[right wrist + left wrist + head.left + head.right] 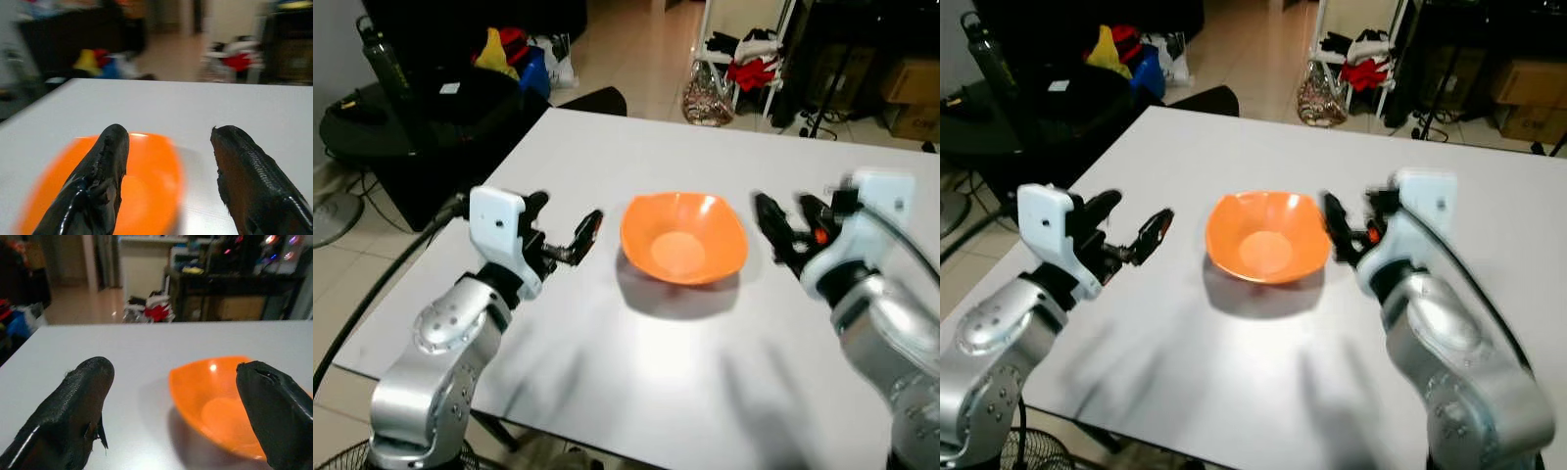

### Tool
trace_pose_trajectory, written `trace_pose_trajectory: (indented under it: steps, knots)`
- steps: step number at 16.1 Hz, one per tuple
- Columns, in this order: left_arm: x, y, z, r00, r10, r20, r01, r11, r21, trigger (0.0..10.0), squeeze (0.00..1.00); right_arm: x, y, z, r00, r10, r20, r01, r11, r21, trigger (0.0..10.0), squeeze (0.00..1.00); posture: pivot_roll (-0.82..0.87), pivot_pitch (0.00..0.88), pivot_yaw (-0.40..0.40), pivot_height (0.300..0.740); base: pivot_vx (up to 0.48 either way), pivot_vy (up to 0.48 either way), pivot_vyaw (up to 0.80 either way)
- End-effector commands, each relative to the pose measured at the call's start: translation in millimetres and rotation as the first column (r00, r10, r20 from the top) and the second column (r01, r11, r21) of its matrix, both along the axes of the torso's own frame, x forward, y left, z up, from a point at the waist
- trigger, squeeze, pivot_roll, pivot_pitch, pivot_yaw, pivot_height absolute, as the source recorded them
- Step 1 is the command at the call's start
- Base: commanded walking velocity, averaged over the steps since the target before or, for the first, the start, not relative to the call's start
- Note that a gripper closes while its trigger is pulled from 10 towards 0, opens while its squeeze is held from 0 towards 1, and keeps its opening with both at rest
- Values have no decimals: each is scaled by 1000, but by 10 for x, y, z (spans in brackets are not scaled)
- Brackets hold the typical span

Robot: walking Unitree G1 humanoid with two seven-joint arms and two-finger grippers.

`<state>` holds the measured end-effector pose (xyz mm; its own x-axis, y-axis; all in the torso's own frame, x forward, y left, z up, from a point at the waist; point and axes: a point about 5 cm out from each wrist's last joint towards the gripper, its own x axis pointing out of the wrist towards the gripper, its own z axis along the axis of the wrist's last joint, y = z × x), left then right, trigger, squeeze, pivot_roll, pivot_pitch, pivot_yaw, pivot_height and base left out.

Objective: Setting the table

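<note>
Both sets of jaws stand wide apart with nothing between them. On my left gripper (566,227) the two long black fingers (80,401) spread above the white rectangular tabletop (607,157), and through that wrist camera I see the shallow orange plastic bowl (220,406) lying past the gap, nearer one finger than the other. My right gripper (781,223) is just as open; its fingers (100,171) frame the bowl's rim from the other side, and the bowl looks smeared in that wrist view.

From the head cameras, the bowl sits upright on the table, roughly midway between the two grippers, with its shadow falling on the near side. The left gripper hovers near the bowl's left edge but apart from it. The right gripper's tips are close to the right edge; they do not touch it.

Beyond the far end of the table I see a tiled floor, a pile of red and white cloth (752,61) on a rack, a patterned bag (707,98), and a dark side table (401,117) with a dark bottle (382,54) at the left.
</note>
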<state>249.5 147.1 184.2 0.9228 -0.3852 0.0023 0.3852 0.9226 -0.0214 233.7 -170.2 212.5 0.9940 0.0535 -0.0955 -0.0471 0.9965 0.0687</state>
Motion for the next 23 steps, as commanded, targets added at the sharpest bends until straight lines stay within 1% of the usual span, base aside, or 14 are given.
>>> trace_pose_trajectory:
  steps: [1,2,4,5,8,11,12,14,16,18,21,23]
  knots:
    - [1,17,-16,1000,24,7,-24,999,37,10000,0,12,-27,38,997,-38,70,40,999,-37,10000,0,55,0,56,740,0,-315,0]
    - [-15,37,-12,998,56,5,-56,998,34,10000,0,9,-38,-14,996,-49,73,50,999,-13,10000,0,68,0,55,740,0,-315,0]
    - [-25,34,-12,998,65,7,-66,997,44,10000,0,9,-55,-32,993,-79,87,81,997,-20,10000,0,77,0,51,740,0,-317,0]
    - [-46,6,-6,997,72,10,-72,996,46,10000,0,2,-60,-93,989,-117,88,115,993,26,10000,0,70,0,52,740,0,-315,0]
    - [-51,-40,-14,999,44,9,-44,998,50,10000,0,-32,-25,-193,996,-71,63,66,995,78,10000,0,58,0,54,740,0,-320,0]
    - [-28,-47,-3,999,48,14,-49,998,44,10000,0,-9,-10,-192,996,-61,68,55,995,87,10000,0,55,0,52,740,0,-314,0]
    - [-42,-56,-8,999,44,10,-45,998,46,10000,0,-10,-7,-203,996,-68,65,63,995,73,10000,0,56,0,53,740,0,-311,0]
    - [-62,-35,-21,999,48,5,-49,998,50,10000,0,-18,-12,-222,995,-80,54,76,994,83,10000,0,54,0,52,740,0,-309,0]
    - [-50,-28,-31,998,55,4,-55,997,55,10000,0,-19,-32,-238,994,-94,47,91,993,71,10000,0,49,0,55,740,0,-304,0]
    - [24,-21,-34,997,75,5,-75,995,63,10000,0,-27,-37,-263,994,-101,41,99,993,60,10000,0,29,0,72,740,0,-246,0]
    - [33,-57,-34,998,58,4,-58,996,62,10000,0,-36,-49,-283,994,-108,32,106,993,50,10000,0,26,0,81,740,0,-249,0]
    - [25,-78,-40,999,43,-1,-43,997,66,10000,0,-42,-16,-292,995,-92,32,89,993,73,10000,0,27,0,85,740,0,-247,0]
